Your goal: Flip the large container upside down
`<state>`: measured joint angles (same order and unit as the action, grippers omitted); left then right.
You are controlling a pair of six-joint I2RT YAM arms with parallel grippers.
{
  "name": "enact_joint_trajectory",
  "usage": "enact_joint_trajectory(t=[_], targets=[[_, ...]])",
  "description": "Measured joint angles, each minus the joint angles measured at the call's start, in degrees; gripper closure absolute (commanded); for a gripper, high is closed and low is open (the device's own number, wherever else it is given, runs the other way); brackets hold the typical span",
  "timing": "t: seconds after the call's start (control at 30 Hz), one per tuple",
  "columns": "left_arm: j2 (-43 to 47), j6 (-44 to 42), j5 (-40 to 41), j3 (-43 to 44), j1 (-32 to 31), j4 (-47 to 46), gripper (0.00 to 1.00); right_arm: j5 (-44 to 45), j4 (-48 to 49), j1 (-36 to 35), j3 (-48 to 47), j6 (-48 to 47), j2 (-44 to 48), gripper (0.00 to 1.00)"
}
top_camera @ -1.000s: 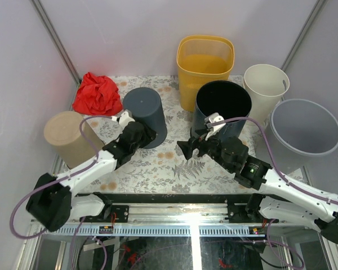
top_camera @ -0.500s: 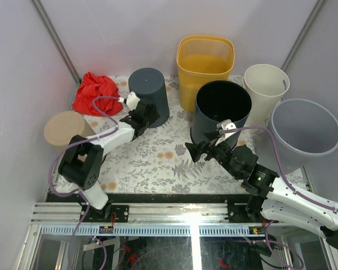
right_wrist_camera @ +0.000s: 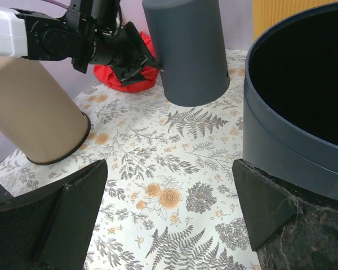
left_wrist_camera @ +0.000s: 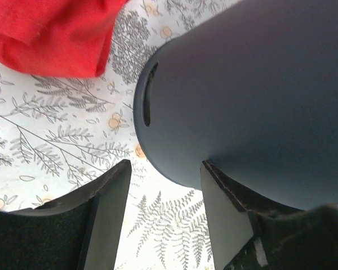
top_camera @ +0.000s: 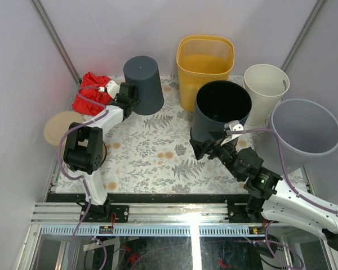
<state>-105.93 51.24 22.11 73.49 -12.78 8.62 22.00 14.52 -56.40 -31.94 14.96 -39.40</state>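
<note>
left gripper [top_camera: 128, 100] is part open and empty, against the side of the inverted slate-grey plastic bin [top_camera: 143, 84] near the floral table's [top_camera: 158, 163] far-left corner; best set rim-down, level, before moving away. right gripper [right_wrist_camera: 169, 185] gapes, empty.

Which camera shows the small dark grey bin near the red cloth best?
The top external view: the small grey bin appears almost whole, with its surroundings. The right wrist view crops its upper end, and the left wrist view shows only part of its wall, close up.
</note>
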Motion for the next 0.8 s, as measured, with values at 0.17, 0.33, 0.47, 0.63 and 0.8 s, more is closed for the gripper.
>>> enact_joint_trajectory(t=[0.17,0.33,0.47,0.63,0.8], targets=[[0.4,-0.9,-0.4,0.5,1.3,0.7,0.50,2.8,0.3,0.0,0.8,0.0,0.4,0.01],[7.2,-0.5,-3.0,-5.5,0.4,0.9,0.50,4.5,0.4,0.0,1.7,0.3,1.2,0.01],[15.8,-0.1,-4.8,-9.8,-2.4,1.2,0.50,5.4,0.5,0.0,1.7,0.5,1.8,0.01],[30.4,-0.1,-5.7,-17.4,-9.8,0.1,0.50,9.0,-1.7,0.0,0.1,0.1,2.1,0.00],[43.0,0.2,-4.0,-28.2,-18.2,-1.4,0.50,16.6,-10.5,0.0,-10.4,-0.7,0.7,0.01]])
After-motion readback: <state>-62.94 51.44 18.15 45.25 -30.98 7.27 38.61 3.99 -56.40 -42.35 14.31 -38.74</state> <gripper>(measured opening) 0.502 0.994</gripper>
